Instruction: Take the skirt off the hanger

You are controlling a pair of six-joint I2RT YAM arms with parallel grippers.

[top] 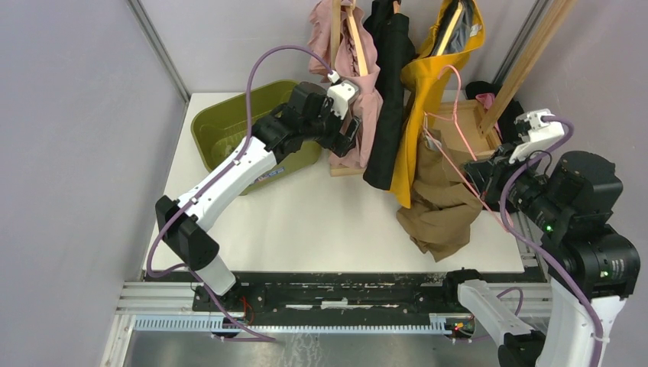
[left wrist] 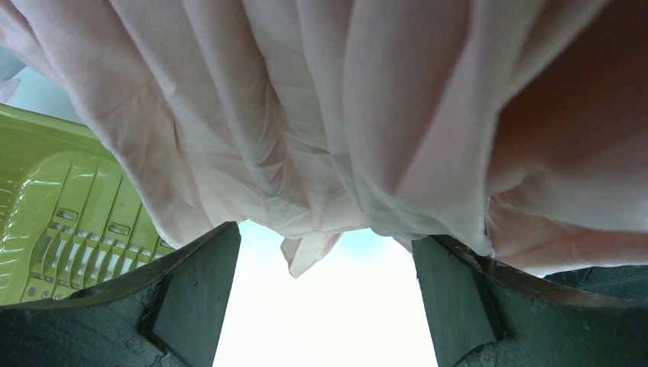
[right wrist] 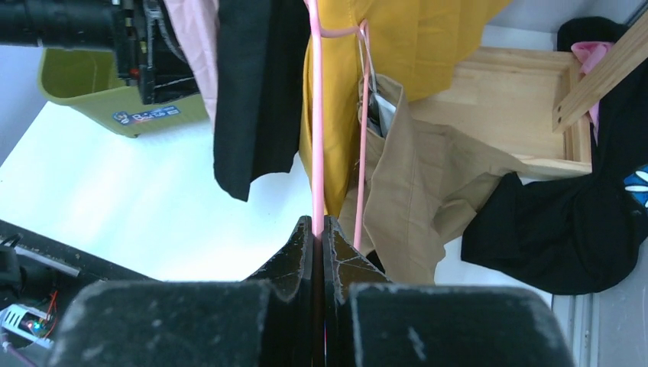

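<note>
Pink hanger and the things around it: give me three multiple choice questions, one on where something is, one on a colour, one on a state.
1. Where is the green bin?
A. far left of the table
B. near right corner
C. under the right arm

2. What colour is the skirt on the pink hanger?
A. black
B. white
C. tan

3. How is the right gripper?
A. wide open
B. shut on the pink hanger
C. holding the green bin

Answers: 1 A, the top view shows it at the table's far left side. 2 C, the tan skirt hangs by the pink wire. 3 B, the wrist view shows its fingers pressed together with the wire between them.
</note>
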